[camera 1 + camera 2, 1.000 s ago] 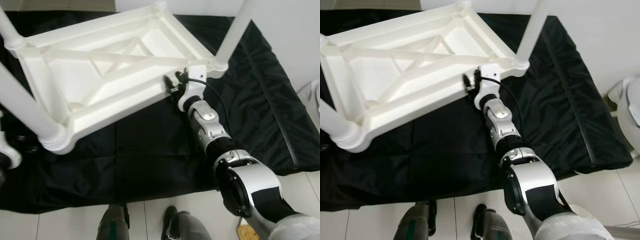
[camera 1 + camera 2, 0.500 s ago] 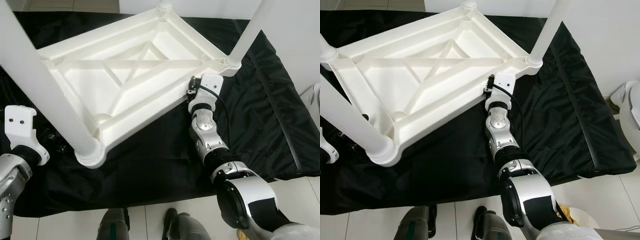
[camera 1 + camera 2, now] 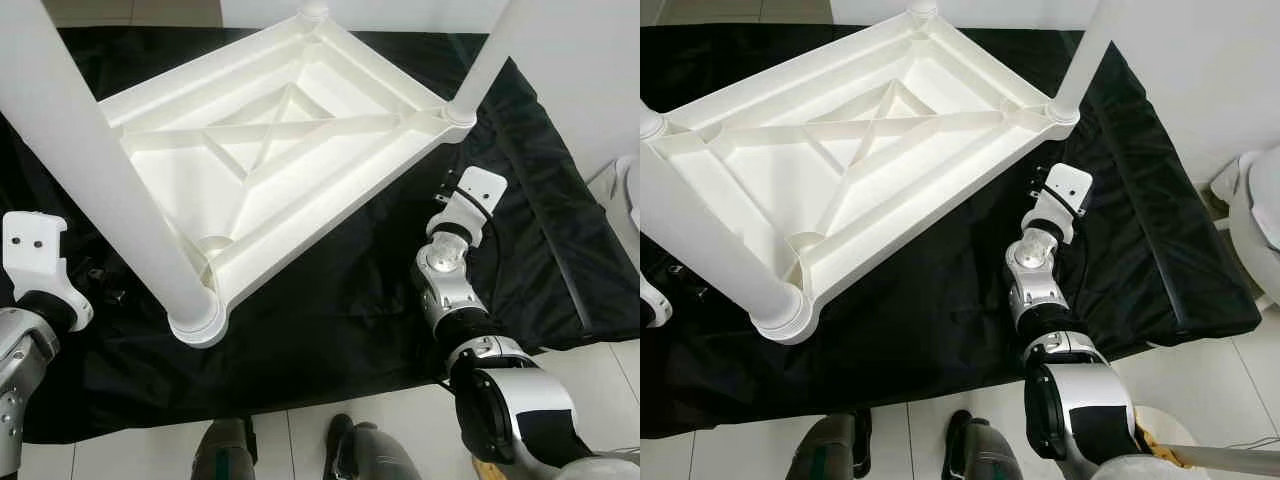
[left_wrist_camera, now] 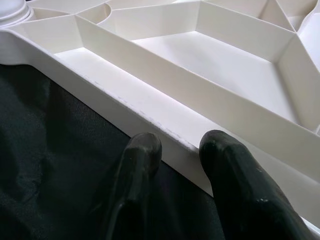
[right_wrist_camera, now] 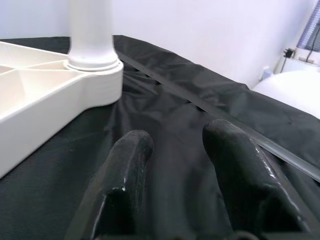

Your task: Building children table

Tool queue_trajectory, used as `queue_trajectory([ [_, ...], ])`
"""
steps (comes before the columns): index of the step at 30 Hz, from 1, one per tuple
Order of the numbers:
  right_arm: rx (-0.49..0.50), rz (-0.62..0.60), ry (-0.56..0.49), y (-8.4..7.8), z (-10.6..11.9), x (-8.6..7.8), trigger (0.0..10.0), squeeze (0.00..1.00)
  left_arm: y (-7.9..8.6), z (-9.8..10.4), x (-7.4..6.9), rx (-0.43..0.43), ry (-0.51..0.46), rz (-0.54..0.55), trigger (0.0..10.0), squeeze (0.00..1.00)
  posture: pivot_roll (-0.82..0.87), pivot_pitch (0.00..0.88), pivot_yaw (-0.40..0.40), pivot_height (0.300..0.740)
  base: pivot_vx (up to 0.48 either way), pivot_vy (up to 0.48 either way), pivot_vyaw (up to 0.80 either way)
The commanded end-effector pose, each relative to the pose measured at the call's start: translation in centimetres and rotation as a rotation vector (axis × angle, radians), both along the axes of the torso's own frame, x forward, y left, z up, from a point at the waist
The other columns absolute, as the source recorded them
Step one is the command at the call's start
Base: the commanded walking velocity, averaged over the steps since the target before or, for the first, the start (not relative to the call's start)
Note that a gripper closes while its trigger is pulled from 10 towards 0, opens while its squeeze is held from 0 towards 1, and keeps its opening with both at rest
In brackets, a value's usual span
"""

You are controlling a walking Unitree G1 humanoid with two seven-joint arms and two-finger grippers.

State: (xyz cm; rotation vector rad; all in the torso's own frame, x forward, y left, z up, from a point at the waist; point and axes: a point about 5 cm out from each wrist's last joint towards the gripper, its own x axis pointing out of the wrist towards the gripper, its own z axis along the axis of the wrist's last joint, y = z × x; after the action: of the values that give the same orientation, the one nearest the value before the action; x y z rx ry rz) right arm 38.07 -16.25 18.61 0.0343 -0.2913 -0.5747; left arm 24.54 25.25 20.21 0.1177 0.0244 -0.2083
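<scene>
The white plastic children's table (image 3: 300,215) lies upside down on a black cloth (image 3: 330,300), ribbed underside showing. Its legs stick up, one thick at the near left corner (image 3: 110,190) and another at the right corner (image 3: 490,60). My right gripper (image 5: 175,140) is open over the cloth just right of the table's right corner (image 5: 95,75), touching nothing; its white wrist (image 3: 1065,195) stands clear of the rim. My left gripper (image 4: 180,145) is open with its fingertips against the outer face of the table's rim (image 4: 150,115), at the table's left side.
The black cloth covers a raised work surface under the table, with a raised seam (image 5: 240,130) along its right part. Small dark parts (image 3: 100,290) lie on it by my left wrist (image 3: 35,255). White tiles (image 3: 130,455) and my feet (image 3: 350,455) are nearest; a white object (image 3: 1255,200) stands at right.
My right gripper has come off the table's near right rim and drawn back to the right over the cloth. The table has turned slightly. The left arm has moved a little to the right.
</scene>
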Motion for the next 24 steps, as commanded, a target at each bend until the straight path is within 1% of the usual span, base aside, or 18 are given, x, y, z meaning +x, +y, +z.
queue_trajectory([
  [1,0.040,0.020,0.054,-0.2,-1.0,0.1,10.0,0.00,-0.3,-1.3,0.1,0.001,0.063,-0.019,10.0,0.00,0.14,0.232,-0.050,0.740,0.000,0.000,0.00],
  [4,0.068,0.108,0.105,0.2,-1.7,0.5,10.0,0.00,-0.8,-1.4,0.2,-0.008,0.066,-0.034,10.0,0.00,0.14,0.227,-0.053,0.740,0.000,0.000,0.00],
  [6,0.085,0.149,0.132,0.3,-2.0,0.7,10.0,0.00,-1.1,-1.6,0.1,-0.011,0.071,-0.052,10.0,0.00,0.14,0.225,-0.055,0.740,0.000,0.000,0.00],
  [7,0.085,0.149,0.132,0.3,-2.0,0.7,10.0,0.00,-1.1,-1.6,0.1,-0.011,0.071,-0.052,10.0,0.00,0.14,0.225,-0.055,0.740,0.000,0.000,0.00],
  [8,0.095,0.199,0.151,0.5,-2.0,0.9,10.0,0.00,-1.5,-1.8,0.1,-0.010,0.081,-0.070,10.0,0.00,0.14,0.226,-0.055,0.740,0.000,0.000,0.00],
  [9,0.095,0.199,0.151,0.5,-2.0,0.9,10.0,0.00,-1.5,-1.8,0.1,-0.010,0.081,-0.070,10.0,0.00,0.14,0.226,-0.055,0.740,0.000,0.000,0.00],
  [10,0.096,0.224,0.157,0.6,-2.0,1.0,10.0,0.00,-1.8,-1.9,0.0,-0.016,0.085,-0.082,10.0,0.00,0.14,0.225,-0.055,0.740,0.000,0.000,0.00],
  [12,0.067,0.254,0.167,0.8,-1.8,1.2,10.0,0.00,-2.4,-1.8,-0.1,-0.013,0.076,-0.103,10.0,0.00,0.14,0.225,-0.057,0.740,0.000,0.000,0.00],
  [13,0.067,0.254,0.167,0.8,-1.8,1.2,10.0,0.00,-2.4,-1.8,-0.1,-0.013,0.076,-0.103,10.0,0.00,0.14,0.225,-0.057,0.740,0.000,0.000,0.00],
  [14,0.062,0.297,0.173,0.9,-1.5,1.5,10.0,0.00,-3.2,-1.9,-0.2,-0.030,0.078,-0.149,10.0,0.00,0.14,0.229,-0.057,0.740,0.000,0.000,0.00],
  [16,0.062,0.297,0.173,0.9,-1.5,1.5,10.0,0.00,-3.2,-1.9,-0.2,-0.030,0.078,-0.149,10.0,0.00,0.14,0.229,-0.057,0.740,0.000,0.000,0.00],
  [18,0.046,0.342,0.167,1.2,-1.0,1.8,10.0,0.00,-4.1,-2.1,-0.4,-0.043,0.092,-0.196,10.0,0.00,0.14,0.228,-0.059,0.740,0.000,0.000,0.00],
  [19,0.046,0.342,0.167,1.2,-1.0,1.8,10.0,0.00,-4.1,-2.1,-0.4,-0.043,0.092,-0.196,10.0,0.00,0.14,0.228,-0.059,0.740,0.000,0.000,0.00],
  [21,0.037,0.397,0.154,1.5,-0.4,2.1,10.0,0.00,-4.7,-2.2,-0.5,-0.050,0.104,-0.243,10.0,0.00,0.14,0.224,-0.059,0.740,0.000,0.000,0.00],
  [22,0.037,0.397,0.154,1.5,-0.4,2.1,10.0,0.00,-4.7,-2.2,-0.5,-0.050,0.104,-0.243,10.0,0.00,0.14,0.224,-0.059,0.740,0.000,0.000,0.00],
  [23,0.040,0.448,0.150,1.8,0.0,2.3,10.0,0.00,-5.1,-2.1,-0.7,-0.043,0.105,-0.285,10.0,0.00,0.14,0.218,-0.059,0.740,0.000,0.000,0.00],
  [24,0.040,0.468,0.152,2.0,0.2,2.4,10.0,0.00,-5.2,-2.0,-0.8,-0.042,0.105,-0.298,10.0,0.00,0.14,0.214,-0.058,0.740,0.000,0.000,0.00],
])
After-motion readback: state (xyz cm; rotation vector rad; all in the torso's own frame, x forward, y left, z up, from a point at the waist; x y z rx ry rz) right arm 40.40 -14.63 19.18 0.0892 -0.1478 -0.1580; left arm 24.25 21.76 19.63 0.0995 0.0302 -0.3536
